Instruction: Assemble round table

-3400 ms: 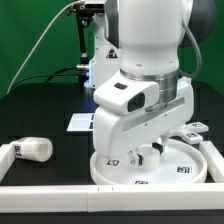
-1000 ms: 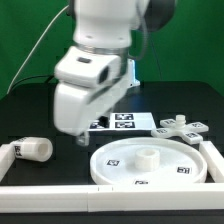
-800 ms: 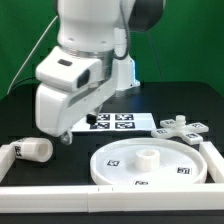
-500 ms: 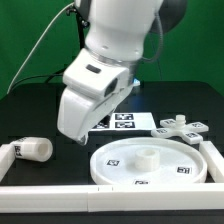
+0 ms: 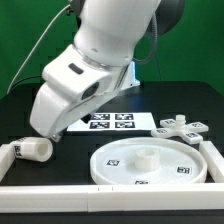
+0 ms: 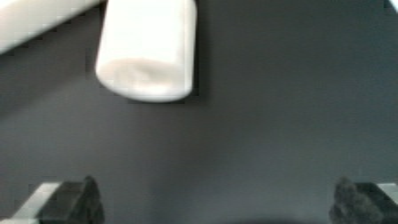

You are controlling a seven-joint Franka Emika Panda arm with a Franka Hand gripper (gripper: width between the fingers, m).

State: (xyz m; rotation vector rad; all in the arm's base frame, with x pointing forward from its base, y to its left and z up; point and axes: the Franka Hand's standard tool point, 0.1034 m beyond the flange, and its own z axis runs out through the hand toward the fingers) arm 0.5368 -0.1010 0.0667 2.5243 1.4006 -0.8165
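Note:
The large round disc [image 5: 150, 163] lies flat at the front of the exterior view's right, with a raised hub at its middle. The short cylinder leg [image 5: 31, 149] lies on its side at the exterior view's left, against the white border wall; it also shows in the wrist view [image 6: 146, 48]. The cross-shaped foot piece [image 5: 181, 129] lies behind the disc on the exterior view's right. My gripper [image 5: 50, 137] hangs tilted just above and beside the leg. It is open and empty, with both fingertips [image 6: 71, 200] wide apart over bare black mat.
White border walls run along the front [image 5: 100, 195] and the exterior view's right [image 5: 214, 160]. The marker board [image 5: 110, 122] lies flat behind the disc. The arm's white body fills the upper middle of the exterior view.
The gripper left the disc, swung toward the exterior view's left, swayed back and forth, and now sits higher, close to the leg. The parts have not moved.

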